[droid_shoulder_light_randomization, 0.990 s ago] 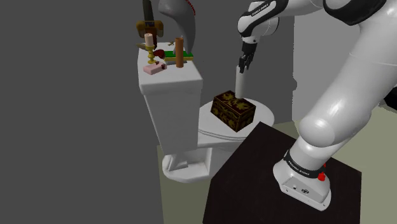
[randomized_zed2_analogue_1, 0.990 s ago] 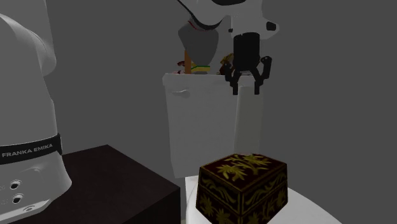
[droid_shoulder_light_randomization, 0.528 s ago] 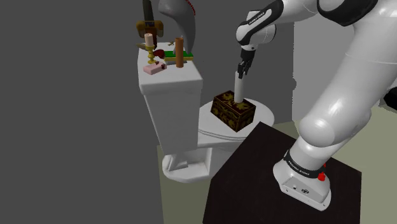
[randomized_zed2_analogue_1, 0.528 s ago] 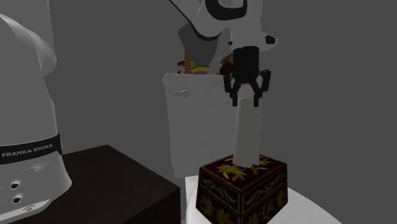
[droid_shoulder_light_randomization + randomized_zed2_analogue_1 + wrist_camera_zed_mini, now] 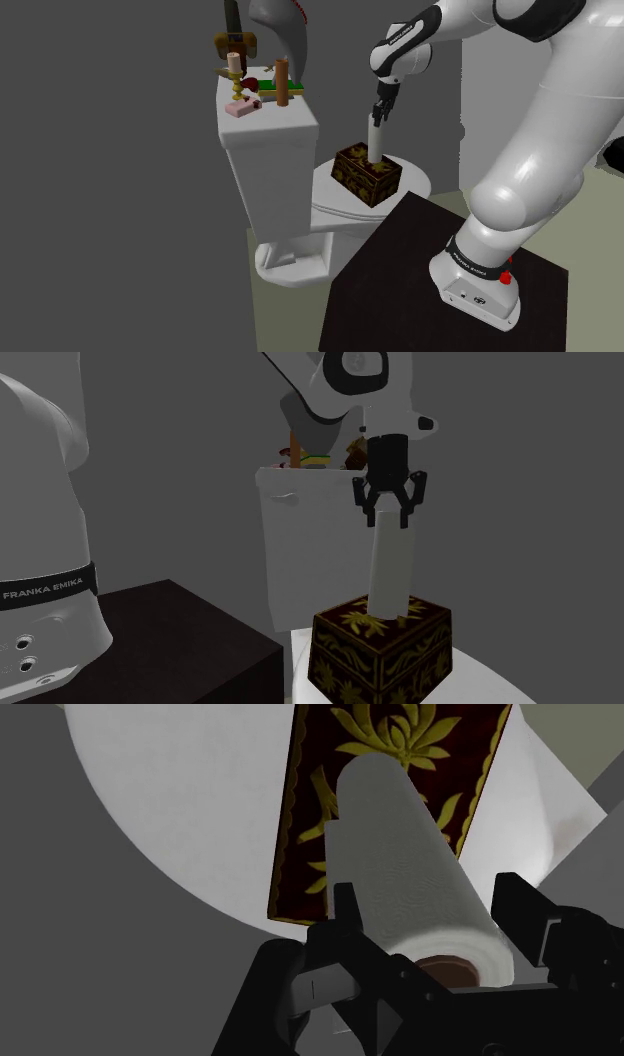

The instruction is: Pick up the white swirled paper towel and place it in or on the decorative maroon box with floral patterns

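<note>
Paper towel roll point(image 5: 390, 567) stands upright on the lid of the maroon box point(image 5: 385, 647), just off the lid's middle. It is a long, plain white cylinder. Seen from the wrist point(image 5: 400, 854), its sheet has a fine dimpled grain and a brown cardboard core shows at the end nearest the camera. No swirl can be made out on it. The box point(image 5: 305, 824) is dark maroon with gold leaf and flower figures and a scalloped gold border. It sits on the closed white toilet seat point(image 5: 415, 180).

In the shoulder view the roll point(image 5: 375, 143) rises from the box point(image 5: 365, 175) toward 12 o'clock. The toilet tank point(image 5: 270, 150) lies at the box's 10 o'clock, and the dark stand top point(image 5: 400, 270) at its 5 o'clock. The small things on the tank top point(image 5: 250, 90) are too small to name with any certainty. The roll's foot covers part of the lid's pattern, and the box's lowest corner is cut off by the second exterior view's edge.

The gripper point(image 5: 388, 517) hangs straight over the roll, at the roll's 12 o'clock, its black fingers spread to either side of the upper end. From the wrist point(image 5: 430, 899) a thin gap seems to show between one finger point(image 5: 520, 909) and the paper. The other finger overlaps the roll's edge, so contact there cannot be judged. The jaws are parted to about the roll's width at its upper end. In the shoulder view the gripper point(image 5: 380, 112) sits right at the top of the roll.
</note>
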Robot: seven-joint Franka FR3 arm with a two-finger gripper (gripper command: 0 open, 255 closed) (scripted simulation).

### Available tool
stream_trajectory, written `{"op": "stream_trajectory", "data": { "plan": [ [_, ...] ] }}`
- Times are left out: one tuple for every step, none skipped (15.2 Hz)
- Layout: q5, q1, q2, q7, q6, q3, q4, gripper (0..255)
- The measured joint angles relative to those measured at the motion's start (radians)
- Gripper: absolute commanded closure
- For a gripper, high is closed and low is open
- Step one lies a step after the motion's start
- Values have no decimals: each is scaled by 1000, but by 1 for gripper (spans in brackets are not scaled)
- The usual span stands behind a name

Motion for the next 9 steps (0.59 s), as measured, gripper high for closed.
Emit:
{"op": "stream_trajectory", "data": {
  "plan": [
    [0,0,0,0,-1,0,1,255],
    [-1,1,-2,2,-1,0,-1,0],
    [-1,1,2,2,-2,1,-3,0],
    [0,1,4,3,-2,1,-3,0],
    [0,1,6,3,-2,1,-3,0],
    [0,1,6,3,-2,1,-4,0],
    [0,2,7,3,-1,1,-4,0],
    [0,1,5,3,-2,1,-5,0],
    [-4,2,-6,6,-16,1,-2,0]
  ]
}}
